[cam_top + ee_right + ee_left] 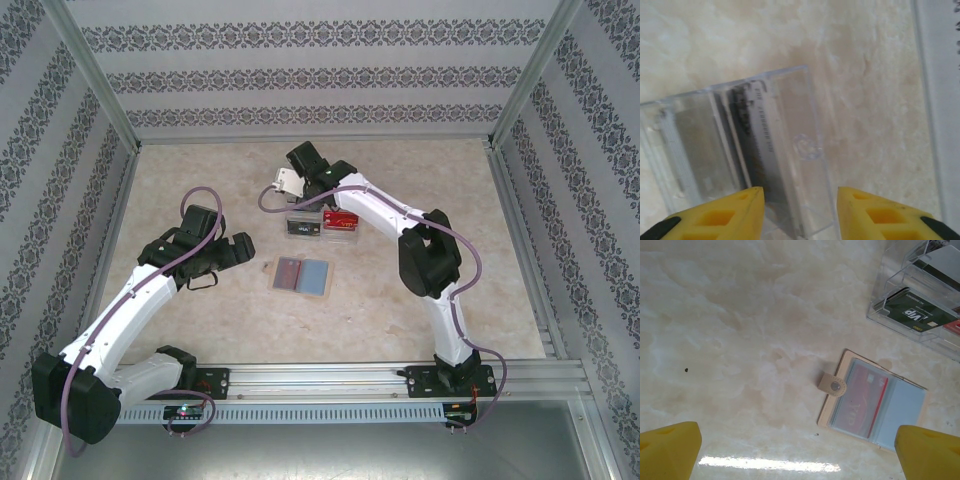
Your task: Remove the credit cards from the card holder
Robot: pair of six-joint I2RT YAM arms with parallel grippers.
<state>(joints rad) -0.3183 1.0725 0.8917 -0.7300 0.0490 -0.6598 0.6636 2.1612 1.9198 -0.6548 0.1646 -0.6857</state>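
Card holder lies spread open and flat on the desk, mid-desk, grey-blue inside facing up, tan edge showing round it. From the left wrist camera: a red credit card sits behind the clear pocket on the holder's left half; the right half looks plain blue, contents not readable. A small tan snap tab sticks out from the holder's left edge. Left tool hangs over bare desk just left of the holder, yellow fingers spread wide to either edge of its view, nothing between them, not touching the holder. Just beyond the holder, apart from it, stands a clear plastic tray with divided slots. One slot carries a green card marked VIP, and the overhead view shows a red card in the tray's right part. Right tool is over the tray's far side, its two fingers partly apart, clamped on nothing I can see; a grey printed card stands in the slot below them. Cannot tell whether the fingertips touch the tray wall.
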